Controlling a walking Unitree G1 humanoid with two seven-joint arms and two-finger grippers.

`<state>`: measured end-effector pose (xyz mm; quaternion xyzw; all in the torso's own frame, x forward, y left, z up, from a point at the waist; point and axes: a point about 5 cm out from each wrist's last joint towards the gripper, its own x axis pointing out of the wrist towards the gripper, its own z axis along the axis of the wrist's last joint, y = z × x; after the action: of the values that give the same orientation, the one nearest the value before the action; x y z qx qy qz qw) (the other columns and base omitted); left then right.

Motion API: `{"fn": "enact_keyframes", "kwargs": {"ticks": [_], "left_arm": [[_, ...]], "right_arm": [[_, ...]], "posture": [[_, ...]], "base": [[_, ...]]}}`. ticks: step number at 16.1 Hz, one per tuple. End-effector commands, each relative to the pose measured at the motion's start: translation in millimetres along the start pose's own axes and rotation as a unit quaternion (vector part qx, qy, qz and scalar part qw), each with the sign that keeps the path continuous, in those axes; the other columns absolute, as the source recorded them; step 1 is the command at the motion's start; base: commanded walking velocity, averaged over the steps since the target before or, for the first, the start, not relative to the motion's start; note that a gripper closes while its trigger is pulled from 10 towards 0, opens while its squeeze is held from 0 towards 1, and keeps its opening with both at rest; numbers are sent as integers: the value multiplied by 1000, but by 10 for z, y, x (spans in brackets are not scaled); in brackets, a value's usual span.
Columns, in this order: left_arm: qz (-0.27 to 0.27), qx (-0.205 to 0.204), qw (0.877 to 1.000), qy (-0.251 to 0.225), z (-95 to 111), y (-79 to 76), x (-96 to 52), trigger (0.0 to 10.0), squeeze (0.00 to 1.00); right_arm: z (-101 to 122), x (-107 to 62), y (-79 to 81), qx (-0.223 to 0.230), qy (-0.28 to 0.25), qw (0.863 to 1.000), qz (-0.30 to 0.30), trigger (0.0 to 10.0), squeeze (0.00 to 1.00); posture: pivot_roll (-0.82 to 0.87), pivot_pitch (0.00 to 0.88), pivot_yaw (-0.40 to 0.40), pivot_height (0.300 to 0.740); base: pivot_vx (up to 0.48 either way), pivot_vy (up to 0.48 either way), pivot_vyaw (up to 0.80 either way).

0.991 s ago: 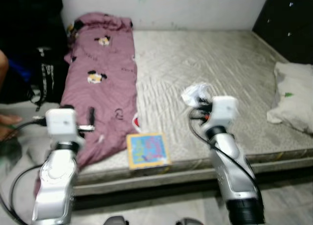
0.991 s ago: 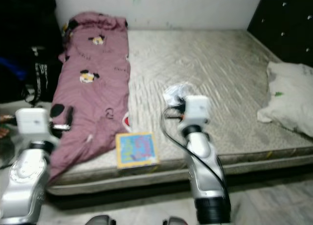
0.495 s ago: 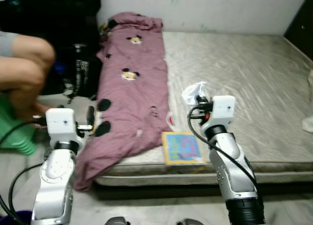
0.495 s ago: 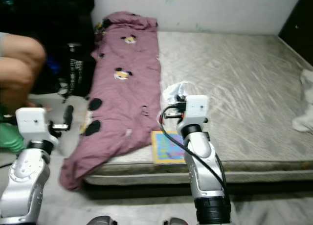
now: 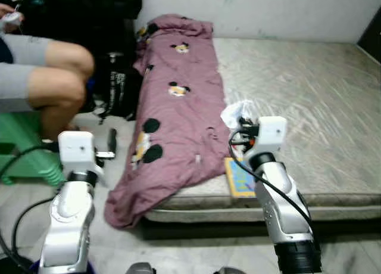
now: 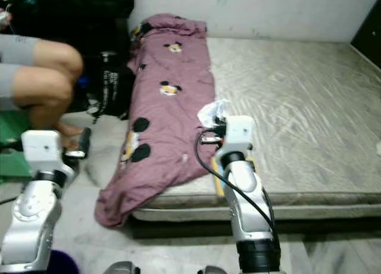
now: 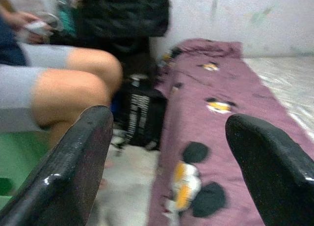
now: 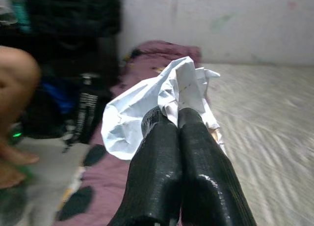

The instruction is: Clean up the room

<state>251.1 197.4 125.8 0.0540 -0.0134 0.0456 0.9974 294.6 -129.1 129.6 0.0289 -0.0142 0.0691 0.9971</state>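
A crumpled white sheet of thin paper [image 8: 162, 96], matt and creased, is pinched by the glossy black plastic fingers [image 8: 196, 152] of the right claw [image 8: 177, 119]. Just beyond it, soft matt mauve cloth with cartoon prints [image 5: 178, 113] is draped over a grey quilted fabric mattress [image 5: 297, 101]. The brushed silver metal arm [image 5: 283, 208] is faintly shiny.

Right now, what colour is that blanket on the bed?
The blanket is mauve-pink with cartoon mouse prints, clearest in the left eye view.

Robot: 2 arms, silver metal shells, rounded segments; black collar band on right forearm [image 5: 296, 257]. White boxy cam housing at each wrist [image 5: 76, 148]. Black cables looped alongside both arms. Left gripper [image 7: 171, 177] & right gripper [image 8: 177, 119]: long glossy black fingers, 2 ea.
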Motion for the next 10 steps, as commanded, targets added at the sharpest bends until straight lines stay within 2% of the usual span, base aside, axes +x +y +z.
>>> {"fn": "enact_keyframes", "kwargs": {"ticks": [1, 3, 7, 10], "left_arm": [[-8, 0, 1000, -10, 34, -66, 10, 10000, 0], [1, 8, 1000, -18, 76, -51, 28, 10000, 0], [1, 16, 999, -39, 196, -89, 87, 10000, 0], [8, 20, 999, -35, 188, -100, 112, 10000, 0]], "right_arm": [[26, -7, -96, -13, -5, 1000, -13, 10000, 0], [61, 16, -57, -26, -18, 999, -1, 10000, 0], [156, 113, -18, -25, -38, 999, 1, 10000, 0], [164, 152, 58, -29, -46, 998, 17, 10000, 0]], "posture": [[61, 0, -13, 740], [61, 0, -12, 740], [48, 0, -19, 740], [56, 0, -20, 740]], "base": [[0, 0, 0], [0, 0, 800], [0, 0, 795], [0, 0, 788]]}}
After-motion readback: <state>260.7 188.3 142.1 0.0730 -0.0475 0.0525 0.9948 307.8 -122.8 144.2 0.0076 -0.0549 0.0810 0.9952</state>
